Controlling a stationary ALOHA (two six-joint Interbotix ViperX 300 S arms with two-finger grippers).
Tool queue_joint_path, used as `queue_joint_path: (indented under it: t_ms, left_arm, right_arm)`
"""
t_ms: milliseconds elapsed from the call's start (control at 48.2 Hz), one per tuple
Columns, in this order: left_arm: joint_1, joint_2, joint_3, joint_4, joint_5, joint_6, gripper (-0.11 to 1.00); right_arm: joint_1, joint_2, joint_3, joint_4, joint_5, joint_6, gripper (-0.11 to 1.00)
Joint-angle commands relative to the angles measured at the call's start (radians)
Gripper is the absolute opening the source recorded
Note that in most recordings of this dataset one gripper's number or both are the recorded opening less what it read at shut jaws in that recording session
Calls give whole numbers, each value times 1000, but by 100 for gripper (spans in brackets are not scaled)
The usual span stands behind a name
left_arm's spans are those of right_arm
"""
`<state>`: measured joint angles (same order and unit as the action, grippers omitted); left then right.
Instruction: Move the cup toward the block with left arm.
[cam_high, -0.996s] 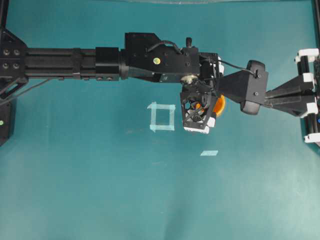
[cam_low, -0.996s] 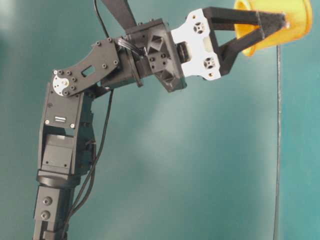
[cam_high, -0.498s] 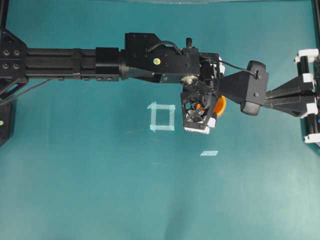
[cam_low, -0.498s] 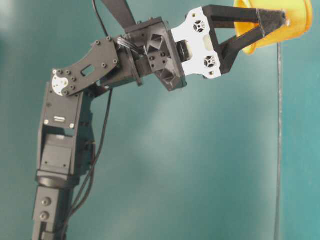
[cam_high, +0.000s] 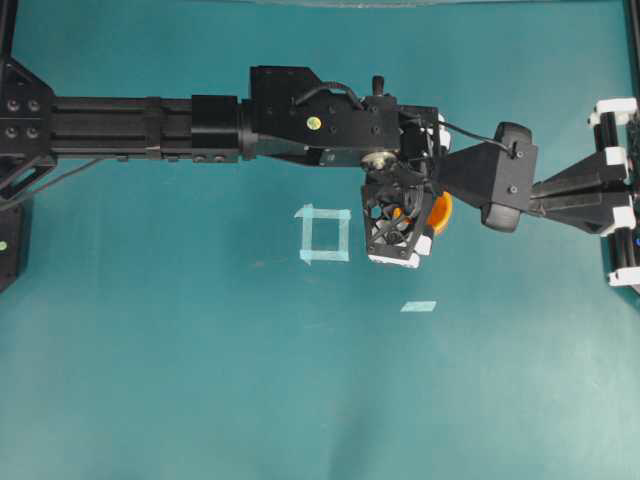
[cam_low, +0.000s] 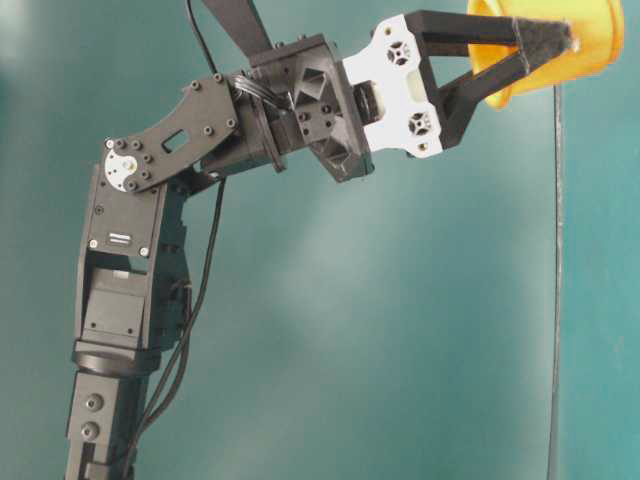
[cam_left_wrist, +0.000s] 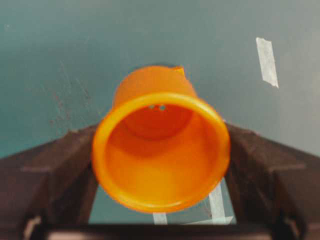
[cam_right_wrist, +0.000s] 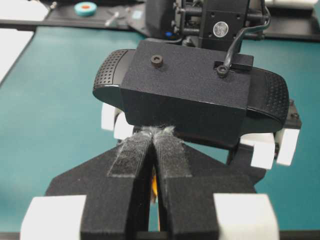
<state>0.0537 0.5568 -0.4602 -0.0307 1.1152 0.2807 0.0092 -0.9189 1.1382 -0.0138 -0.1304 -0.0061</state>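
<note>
My left gripper (cam_high: 403, 250) is shut on the orange cup (cam_high: 438, 212) and holds it above the table. From table level the cup (cam_low: 590, 30) lies tilted on its side between the black fingers (cam_low: 500, 80), high at the top right. In the left wrist view the cup's mouth (cam_left_wrist: 161, 155) faces the camera, with a finger against each side. A small orange corner (cam_left_wrist: 178, 70) peeks out behind the cup's base; it looks like the block, otherwise hidden. My right gripper (cam_right_wrist: 156, 137) is shut, its tips close to the left wrist (cam_high: 445, 170).
A pale tape square outline (cam_high: 324, 233) lies on the teal table just left of the left gripper. A short tape strip (cam_high: 418, 306) lies below it. The left arm's camera module (cam_high: 505, 175) sits close to the cup.
The left gripper and cup have stayed still in the table-level view. Nothing has moved.
</note>
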Motion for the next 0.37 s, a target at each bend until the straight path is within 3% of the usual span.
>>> queue_joint_path:
  t_ms: [0,353]
  left_arm:
    - [-23,-14,-28,-3,-8,3,71]
    - [-25,-14,-28,-3,-9,6,71]
  right_arm:
    - [-6,3,-34,2,-9,-2,0]
    - [-6,3,-34,2,-5,-2,0]
